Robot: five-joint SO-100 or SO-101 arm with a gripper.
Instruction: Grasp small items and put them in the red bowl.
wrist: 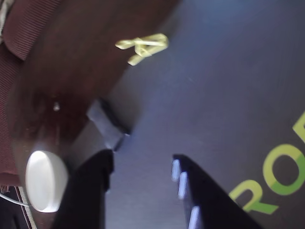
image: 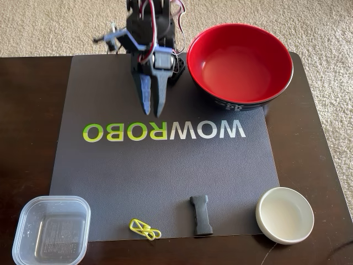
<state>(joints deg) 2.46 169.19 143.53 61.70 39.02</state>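
Observation:
The red bowl (image: 240,58) stands at the back right, glossy red inside and empty. Along the front edge lie a clear square container (image: 52,229), a yellow wire clip (image: 144,229), a black bone-shaped piece (image: 201,215) and a small white dish (image: 284,214). My gripper (image: 153,109) hangs over the back of the mat, left of the bowl, far from all of them. In the wrist view the gripper (wrist: 141,160) is open with nothing between its fingers; the clip (wrist: 143,46), black piece (wrist: 107,125) and white dish (wrist: 45,181) lie beyond it.
A dark mat (image: 165,182) with WOWROBO lettering covers most of the dark brown table (image: 27,110). The arm's base sits at the back edge beside the bowl. Beige carpet surrounds the table.

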